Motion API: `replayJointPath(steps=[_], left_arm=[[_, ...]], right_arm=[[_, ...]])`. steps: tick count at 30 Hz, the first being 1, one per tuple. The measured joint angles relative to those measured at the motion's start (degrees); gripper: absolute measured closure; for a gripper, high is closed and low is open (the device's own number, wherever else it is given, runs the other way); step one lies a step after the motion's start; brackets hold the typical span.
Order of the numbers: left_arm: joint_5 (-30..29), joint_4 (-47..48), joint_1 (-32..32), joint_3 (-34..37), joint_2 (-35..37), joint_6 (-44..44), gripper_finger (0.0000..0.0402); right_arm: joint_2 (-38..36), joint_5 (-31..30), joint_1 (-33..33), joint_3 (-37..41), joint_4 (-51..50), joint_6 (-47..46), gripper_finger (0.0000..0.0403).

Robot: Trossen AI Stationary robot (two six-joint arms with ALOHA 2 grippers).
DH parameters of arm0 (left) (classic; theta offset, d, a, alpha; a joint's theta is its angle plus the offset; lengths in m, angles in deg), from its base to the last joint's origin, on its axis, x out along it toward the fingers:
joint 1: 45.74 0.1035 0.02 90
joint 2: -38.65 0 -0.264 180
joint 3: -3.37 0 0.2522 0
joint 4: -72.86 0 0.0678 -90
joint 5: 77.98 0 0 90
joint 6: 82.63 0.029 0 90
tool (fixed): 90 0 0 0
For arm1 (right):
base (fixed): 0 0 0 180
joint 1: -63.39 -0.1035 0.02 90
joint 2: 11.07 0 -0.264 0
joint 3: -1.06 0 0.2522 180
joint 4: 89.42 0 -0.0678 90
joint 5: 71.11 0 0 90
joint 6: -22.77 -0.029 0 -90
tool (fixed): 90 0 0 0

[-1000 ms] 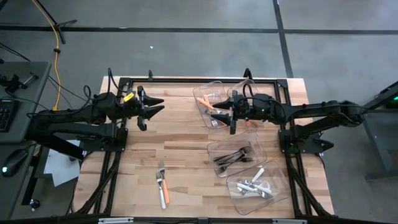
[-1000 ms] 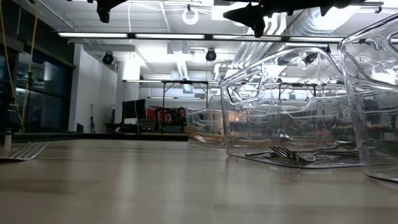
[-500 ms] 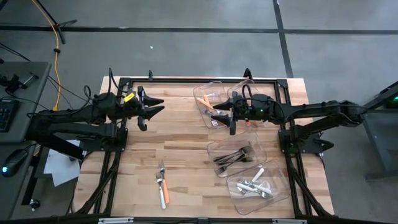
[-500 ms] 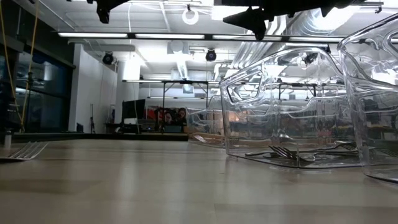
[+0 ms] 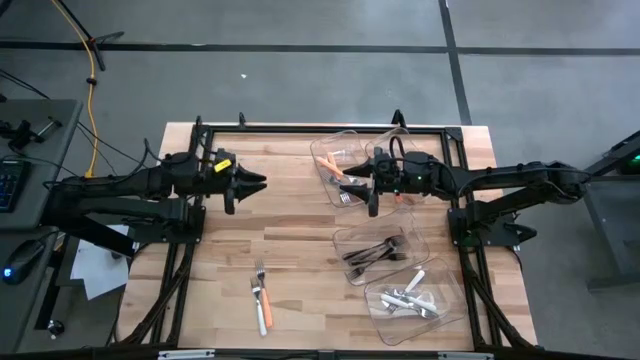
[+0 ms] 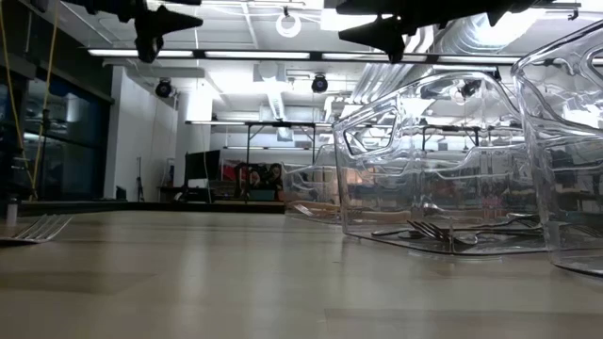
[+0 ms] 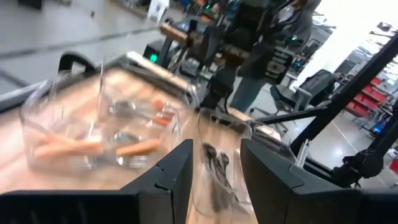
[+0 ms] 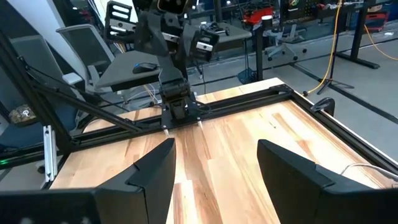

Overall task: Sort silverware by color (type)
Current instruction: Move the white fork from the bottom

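Butcher-block wood is making up the table (image 5: 290,215), which is sitting in a black metal frame on a grey concrete floor crossed by dark seams. A desk with a keyboard and mouse (image 5: 22,258) is standing off the left edge, and a yellow cable (image 5: 92,70) is trailing across the floor beyond it. The low view is looking level over the planks into a workshop with ceiling lights, ducts and benches far behind.

Four clear plastic bins are sitting on the right half. The two far bins are holding the orange-handled silverware (image 5: 328,164), the middle bin (image 5: 380,252) is holding dark metal forks (image 5: 372,253), and the near bin (image 5: 415,298) is holding white-handled pieces (image 5: 412,290). Two pieces are lying loose on the bare wood at the near left of centre: an orange-handled fork (image 5: 260,288) and a white-handled piece (image 5: 264,318) touching or just beside it. In the low view the tines of a fork (image 6: 38,227) are showing at the left edge.

Left gripper (image 5: 258,181) is hovering over the far-left part of the table, fingers parted and holding nothing. Right gripper (image 5: 372,198) is hanging over the near edge of the far bins, jaws spread wide and empty, so that arm is covering part of those bins.
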Motion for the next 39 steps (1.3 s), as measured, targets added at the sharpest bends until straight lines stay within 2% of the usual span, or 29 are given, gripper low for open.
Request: replayJointPath(steps=[8,14,17,22,27,35,39], left_arm=[[3.6,9.5,-3.9,0.0,-0.9,-11.3,0.028],[3.3,20.4,-13.0,0.0,-5.1,-24.7,0.028],[2.7,22.4,-18.9,0.0,-8.1,-32.1,0.028],[-1.0,22.4,-28.2,0.0,-14.1,-45.6,0.028],[-2.2,21.0,-36.1,0.0,-20.5,-58.8,0.028],[-2.2,10.9,-44.9,0.0,-29.9,-74.5,0.028],[-2.2,5.3,-47.5,0.0,-33.9,-77.6,0.028]], right_arm=[[0.0,0.0,0.0,0.0,-1.7,0.1,0.0192],[0.0,-0.1,0.0,0.0,-3.4,0.1,0.0192],[0.0,-0.1,0.0,0.0,-3.8,0.1,0.0192],[0.0,-0.1,0.0,0.0,-3.8,0.1,0.0192],[0.0,-0.2,0.0,0.0,-4.0,0.1,0.0192],[0.0,-0.2,0.0,-0.1,-6.2,0.1,0.0192],[0.0,-0.2,0.0,-0.1,-8.1,0.1,0.0192]])
